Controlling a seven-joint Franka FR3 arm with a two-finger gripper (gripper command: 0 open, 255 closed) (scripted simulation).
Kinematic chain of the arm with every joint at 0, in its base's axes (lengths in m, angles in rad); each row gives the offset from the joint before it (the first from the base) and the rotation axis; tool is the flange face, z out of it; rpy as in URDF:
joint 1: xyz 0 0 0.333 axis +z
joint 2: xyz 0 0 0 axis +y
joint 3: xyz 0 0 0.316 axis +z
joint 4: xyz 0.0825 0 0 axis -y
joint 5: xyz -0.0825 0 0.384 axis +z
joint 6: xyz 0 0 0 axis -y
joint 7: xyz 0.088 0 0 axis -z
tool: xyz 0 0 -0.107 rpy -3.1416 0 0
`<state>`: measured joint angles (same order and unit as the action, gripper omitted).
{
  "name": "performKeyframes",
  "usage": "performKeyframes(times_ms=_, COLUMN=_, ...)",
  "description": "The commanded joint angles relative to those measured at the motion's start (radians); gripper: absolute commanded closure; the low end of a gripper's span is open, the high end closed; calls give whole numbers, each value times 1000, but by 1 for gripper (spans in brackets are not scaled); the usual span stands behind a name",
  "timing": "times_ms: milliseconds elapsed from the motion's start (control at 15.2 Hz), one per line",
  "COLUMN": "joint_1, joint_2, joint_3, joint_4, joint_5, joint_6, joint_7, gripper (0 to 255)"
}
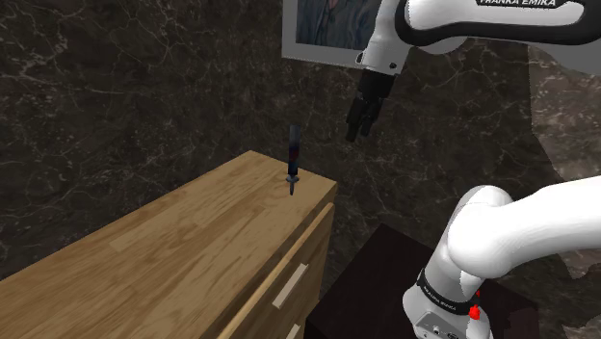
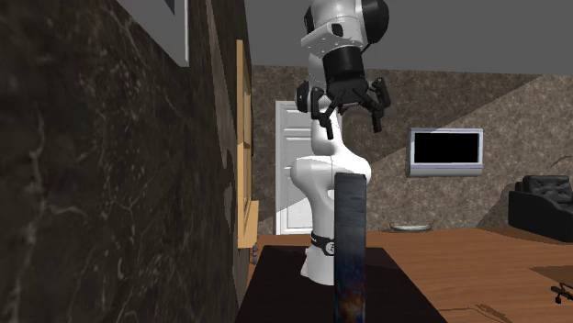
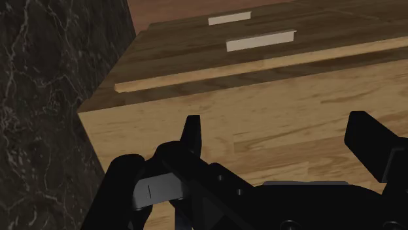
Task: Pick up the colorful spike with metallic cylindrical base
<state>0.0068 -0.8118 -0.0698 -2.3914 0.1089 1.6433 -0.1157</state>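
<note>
The spike is a slim dark rod with bluish and reddish tints, standing upright on a narrow point at the far corner of the wooden dresser top. It rises close in the foreground of the second exterior view as a dark mottled column. My black gripper hangs in the air above the spike and toward the shoulder view's right, well apart from it. Its fingers stand open with nothing between them. In the wrist view the open gripper looks down on the dresser top.
The dresser front carries pale drawer handles. A dark marbled wall backs the dresser, with a framed picture on it. My dark stand sits beside the dresser. Beyond are a white door, a wall screen and a black sofa.
</note>
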Motion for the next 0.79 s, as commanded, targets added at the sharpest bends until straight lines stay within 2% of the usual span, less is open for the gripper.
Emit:
performKeyframes(times_ms=0, joint_1=0, joint_2=0, joint_3=0, joint_4=0, joint_5=0, joint_6=0, joint_7=0, gripper=0)
performKeyframes(times_ms=330, joint_1=23, joint_2=29, joint_3=-87, joint_4=-129, joint_5=-26, joint_6=233, joint_7=-192, gripper=0)
performKeyframes(times_ms=726, joint_1=82, joint_2=155, joint_3=-215, joint_4=-208, joint_5=-17, joint_6=524, joint_7=-441, gripper=0)
